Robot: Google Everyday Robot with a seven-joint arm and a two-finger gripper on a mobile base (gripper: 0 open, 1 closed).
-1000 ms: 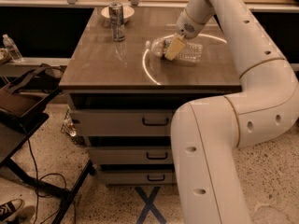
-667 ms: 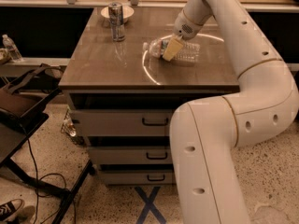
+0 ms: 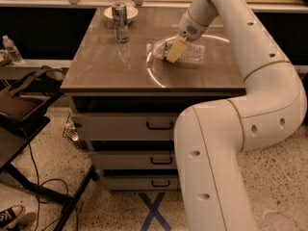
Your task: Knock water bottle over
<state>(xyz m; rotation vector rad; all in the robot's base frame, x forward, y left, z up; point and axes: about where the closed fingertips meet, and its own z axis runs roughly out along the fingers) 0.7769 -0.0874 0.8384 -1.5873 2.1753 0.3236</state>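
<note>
My arm (image 3: pixel 226 143) is filling the right half of the view. Its thick lower link is rising from the floor in front of the drawers (image 3: pixel 120 126), then bending at the elbow, and the slimmer forearm is reaching up and leftward over the table (image 3: pixel 110 71). The wrist is angling down so that my gripper (image 3: pixel 175 49) is low over the tabletop near its middle. I am reaching in low like this because a push at bottle height is what topples a tall, light thing.

The water bottle (image 3: pixel 192 54) is lying on its side directly under and behind my gripper. Its ribbed body is stretching out to the right of my gripper and its white cap (image 3: pixel 149 47) is pointing left of it. The tan tip of my gripper is crossing the bottle's near side and touching it or very nearly so. I cannot tell whether the gripper is spread around the bottle or pressing on it. Since the bottle is resting flat, I am judging the knock-over to be done.

The silver can (image 3: pixel 120 22) is standing upright well to the left of my gripper and farther back, clear of my sweep. A small white dish (image 3: pixel 108 12) is sitting just behind it.
</note>
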